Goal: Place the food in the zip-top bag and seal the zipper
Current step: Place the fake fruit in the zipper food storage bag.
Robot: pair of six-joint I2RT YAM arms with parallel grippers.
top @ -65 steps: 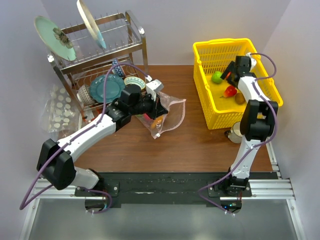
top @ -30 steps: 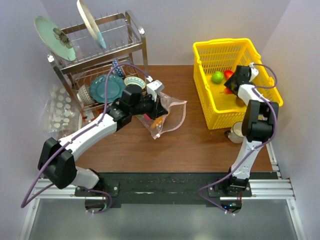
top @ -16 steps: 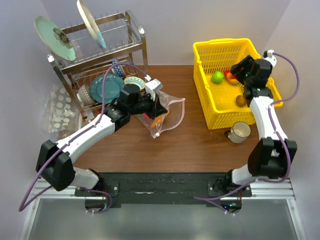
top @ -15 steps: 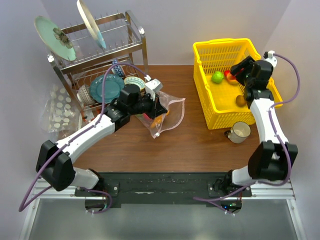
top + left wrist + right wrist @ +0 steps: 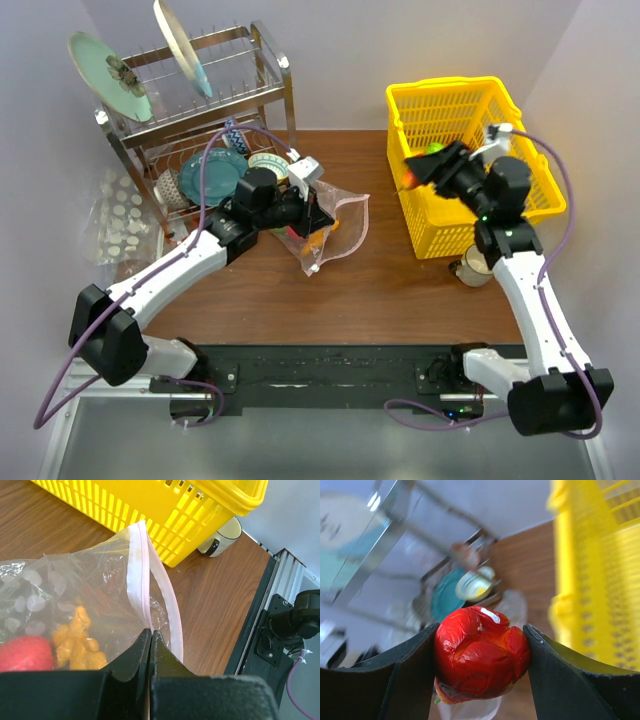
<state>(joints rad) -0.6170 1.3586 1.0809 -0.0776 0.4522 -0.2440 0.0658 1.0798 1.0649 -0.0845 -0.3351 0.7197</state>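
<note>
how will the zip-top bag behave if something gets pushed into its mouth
Probably floppy: the zip-top bag is thin crinkled film, held only where the left gripper pinches the zipper, so its mouth may collapse under a push. Likely light, so it could slide on the table, though the toy food inside adds some weight.

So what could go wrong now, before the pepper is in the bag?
The left gripper pinches the zipper at one spot, and the bag mouth looks narrow; the pepper may catch its rim and drop onto the table. The pepper is glossy, held by its sides in the right gripper; it could slip out.
</note>
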